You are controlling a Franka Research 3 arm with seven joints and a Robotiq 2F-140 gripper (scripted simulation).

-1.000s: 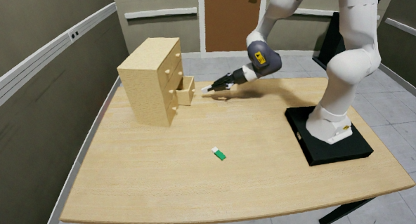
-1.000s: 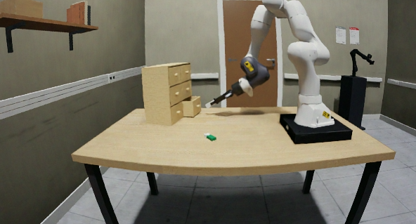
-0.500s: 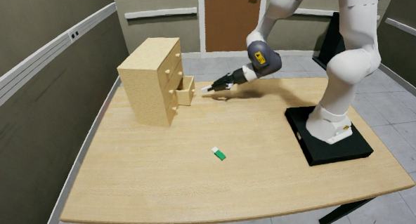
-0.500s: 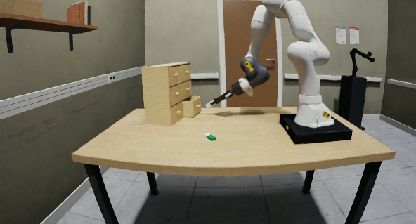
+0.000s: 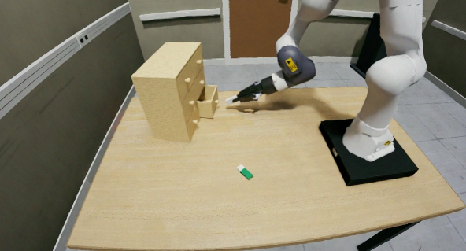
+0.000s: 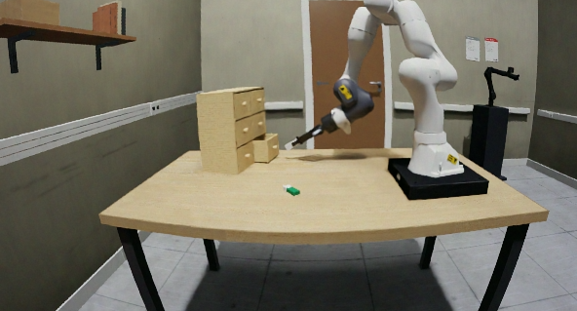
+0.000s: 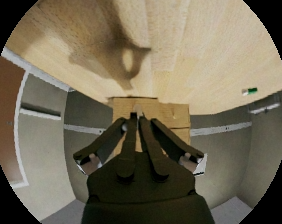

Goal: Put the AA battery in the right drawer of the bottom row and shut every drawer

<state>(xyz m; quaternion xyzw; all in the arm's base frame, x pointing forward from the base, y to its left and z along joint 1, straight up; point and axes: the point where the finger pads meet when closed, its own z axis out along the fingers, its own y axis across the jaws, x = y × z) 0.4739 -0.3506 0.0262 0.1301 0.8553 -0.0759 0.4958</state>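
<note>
- Top view alone shows the open bottom-right drawer's (image 5: 208,101) hollow interior.
- My gripper (image 5: 233,99): fingers pressed together, holding nothing, hovering beside that drawer.
- AA battery (image 5: 245,171): on the table (image 5: 275,208), well apart.

Looks like a plain lab or office room — grey tiled floor (image 6: 312,263), brown door (image 6: 341,73), wall trunking with sockets (image 6: 97,122), posted notices (image 6: 481,49), and a bolted-down robot arm (image 6: 429,73) on a wooden table (image 6: 341,205).
</note>
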